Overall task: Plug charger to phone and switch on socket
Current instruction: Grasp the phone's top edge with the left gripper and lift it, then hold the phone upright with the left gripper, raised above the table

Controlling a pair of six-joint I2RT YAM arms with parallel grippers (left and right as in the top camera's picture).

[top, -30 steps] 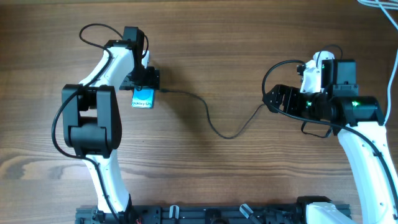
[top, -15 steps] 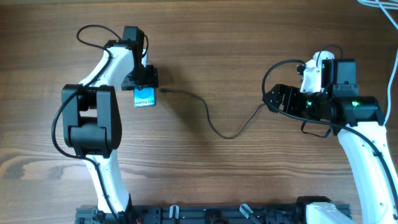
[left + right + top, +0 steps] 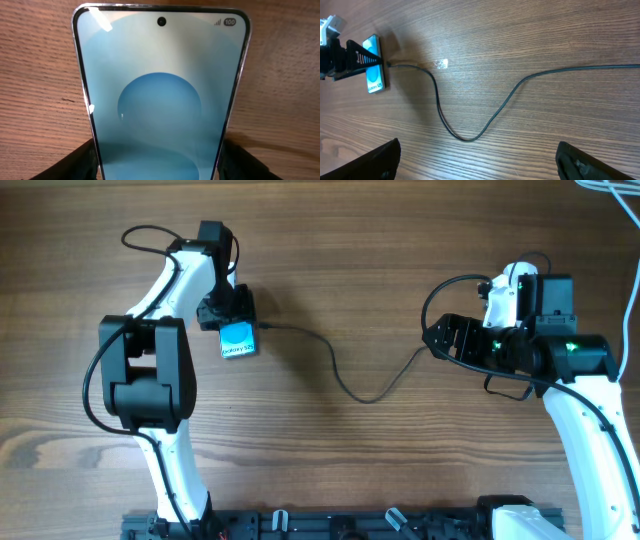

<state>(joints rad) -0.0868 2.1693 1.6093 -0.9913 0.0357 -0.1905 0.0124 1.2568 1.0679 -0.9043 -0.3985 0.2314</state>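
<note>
Over on the left, the left gripper (image 3: 229, 313) has its jaws closed on the sides of the small flat phone with the light blue face (image 3: 238, 340), one dark finger (image 3: 75, 159) pressed to each long edge. The left wrist view is almost all phone: a pale blue screen with a darker blue disc in the middle, a camera dot at the far end and a little "100" in the corner. From above the phone sits slightly askew below the gripper, over the brown wood-grain table (image 3: 330, 250). I cannot tell whether it rests on the table or hangs just off it.

The long thin black charger cable (image 3: 345, 385) lies loose on the table between the two arms. Its small connector end is just beside the phone's right edge. Whether it is actually seated in the phone I cannot make out. From there the cable dips in a curve toward the near side, rises again and runs under the right arm, where its other end is hidden.

The right gripper (image 3: 479, 162) hovers above the cable with its jaws spread wide and nothing between them. A thick white cord (image 3: 606, 192) crosses the far right corner. I cannot pick out the power strip for sure.
</note>
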